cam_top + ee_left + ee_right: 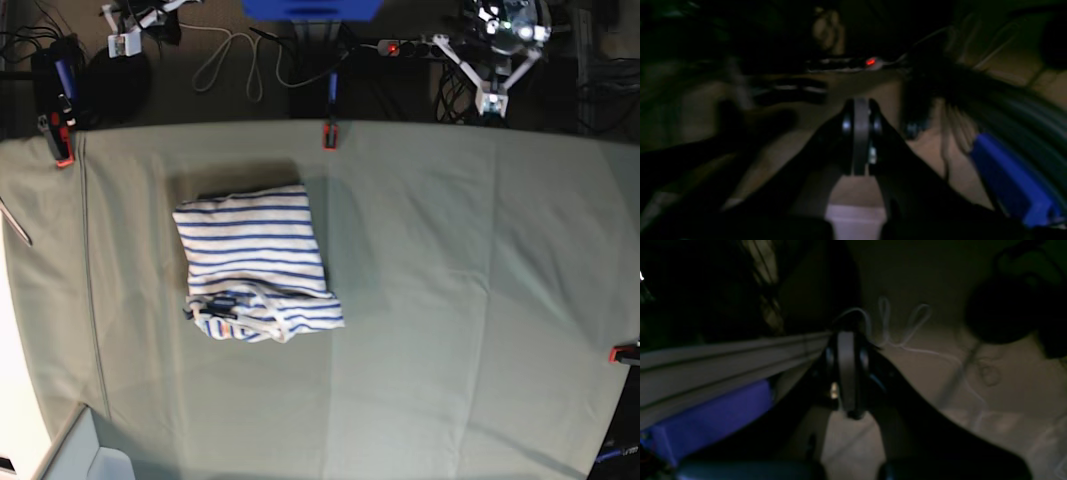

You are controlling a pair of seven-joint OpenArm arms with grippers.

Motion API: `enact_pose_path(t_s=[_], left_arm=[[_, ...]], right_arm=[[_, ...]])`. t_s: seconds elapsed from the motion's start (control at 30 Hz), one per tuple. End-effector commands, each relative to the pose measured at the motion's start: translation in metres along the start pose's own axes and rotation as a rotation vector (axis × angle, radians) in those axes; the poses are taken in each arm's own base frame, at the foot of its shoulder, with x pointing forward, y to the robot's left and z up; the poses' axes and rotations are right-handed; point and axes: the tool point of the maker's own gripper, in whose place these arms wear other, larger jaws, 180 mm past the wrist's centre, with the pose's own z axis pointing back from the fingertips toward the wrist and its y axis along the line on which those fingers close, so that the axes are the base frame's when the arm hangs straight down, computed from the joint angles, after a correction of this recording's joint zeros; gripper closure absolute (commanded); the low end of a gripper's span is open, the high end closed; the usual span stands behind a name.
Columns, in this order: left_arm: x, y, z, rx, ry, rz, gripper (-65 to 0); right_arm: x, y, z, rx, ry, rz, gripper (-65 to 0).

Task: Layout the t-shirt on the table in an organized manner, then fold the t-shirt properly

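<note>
t-shirt (256, 262): folded into a compact rectangle, lying on the table (480, 280) left of centre in the base view, collar end bunched at the near edge.
left gripper (861, 136): jaws pressed together on nothing, seen dimly in its wrist view over floor and cables; away from the shirt.
right gripper (846, 373): jaws closed and empty, beside a pale rail; likewise clear of the shirt.
clamp (329, 134): red, at the table's far edge, beyond the shirt.
</note>
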Motion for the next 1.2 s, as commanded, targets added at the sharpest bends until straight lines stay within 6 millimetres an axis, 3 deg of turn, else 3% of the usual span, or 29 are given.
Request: enact_pose_path(t_s=[0.0,0.13,0.23,0.33,0.43,0.5,0.63,0.7,0.8,0.9,1.07,1.17], left_arm=[[-0.020,-0.004,-0.007,-0.020,0.020,0.025,0.0],[-0.054,-0.018,-0.049,-0.087,0.018,0.098,0.0],[-0.084,-0.029,-0.081,-0.138,0.094,0.155,0.0],[-0.105,-0.023,-0.103,-0.145,0.121,0.265,0.0],[-0.103,-0.016,-0.115,-0.123,0.046,0.403,0.0],[-0.091,-0.003,-0.118,-0.085,-0.011,0.429,0.0],[-0.086,0.032,-0.122,0.094,-0.010,0.372,0.0],[-0.075,0.040,-0.124,0.135,-0.019,0.292,0.0],[-0.064,0.037,-0.128,0.147,-0.014,0.198,0.0],[-0.072,0.015,-0.131,0.110,0.057,0.158,0.0],[-0.065,-0.002,-0.135,0.083,0.089,0.133,0.0],[-0.064,-0.002,-0.136,0.099,0.087,0.118,0.0]], right_arm=[[-0.003,0.004,-0.004,0.016,-0.016,-0.022,0.0],[-0.034,0.018,-0.026,0.057,0.010,-0.097,0.0],[-0.056,0.004,-0.038,-0.081,0.037,-0.067,0.0],[-0.073,-0.007,-0.042,-0.194,0.066,0.041,0.0],[-0.081,-0.019,-0.048,-0.318,0.104,0.160,0.0],[-0.086,-0.036,-0.049,-0.430,0.150,0.203,0.0],[-0.088,-0.056,-0.052,-0.550,0.230,0.253,0.0],[-0.085,-0.061,-0.051,-0.589,0.242,0.268,0.0],[-0.081,-0.070,-0.047,-0.636,0.240,0.292,0.0],[-0.082,-0.070,-0.046,-0.639,0.246,0.294,0.0],[-0.084,-0.067,-0.047,-0.634,0.249,0.292,0.0],[-0.085,-0.064,-0.048,-0.629,0.251,0.288,0.0]])
